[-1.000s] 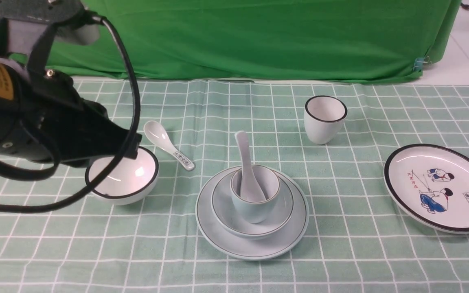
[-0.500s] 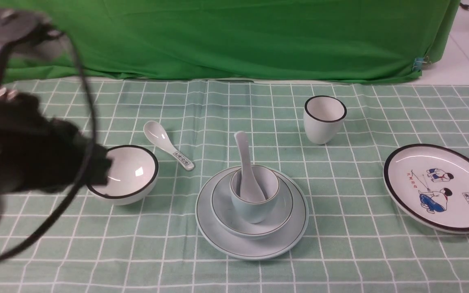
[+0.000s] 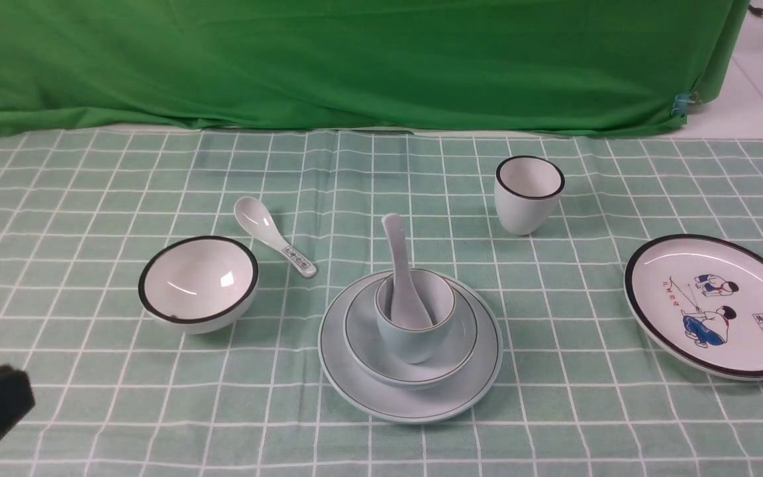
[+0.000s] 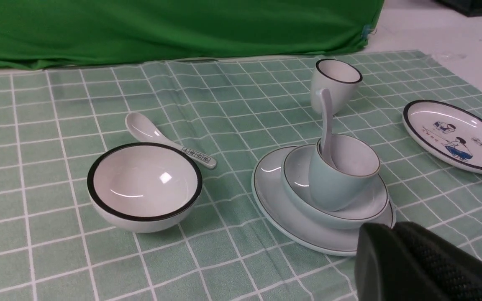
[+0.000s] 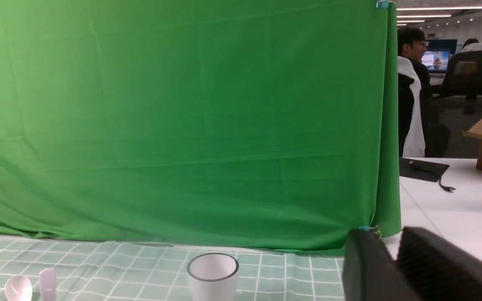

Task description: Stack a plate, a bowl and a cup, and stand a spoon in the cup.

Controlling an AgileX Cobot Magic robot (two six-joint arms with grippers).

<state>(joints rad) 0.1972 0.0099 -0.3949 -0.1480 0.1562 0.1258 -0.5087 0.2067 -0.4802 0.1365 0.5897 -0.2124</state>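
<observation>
The left gripper (image 4: 393, 234), fingers pressed together and empty, has swung clear of the black-rimmed bowl (image 3: 197, 285) to the near left of the plate (image 3: 414, 405). The set looks finished: bowl (image 3: 363, 341) on the plate, cup (image 3: 411, 341) in the bowl, spoon (image 3: 396, 255) standing in the cup with its handle leaning away. Whether the right gripper (image 5: 393, 251) is parted or closed cannot be told. Open checked cloth (image 3: 554, 411) lies before and right of the plate. The patterned spoon (image 3: 272, 235) and black-rimmed bowl crowd its left.
</observation>
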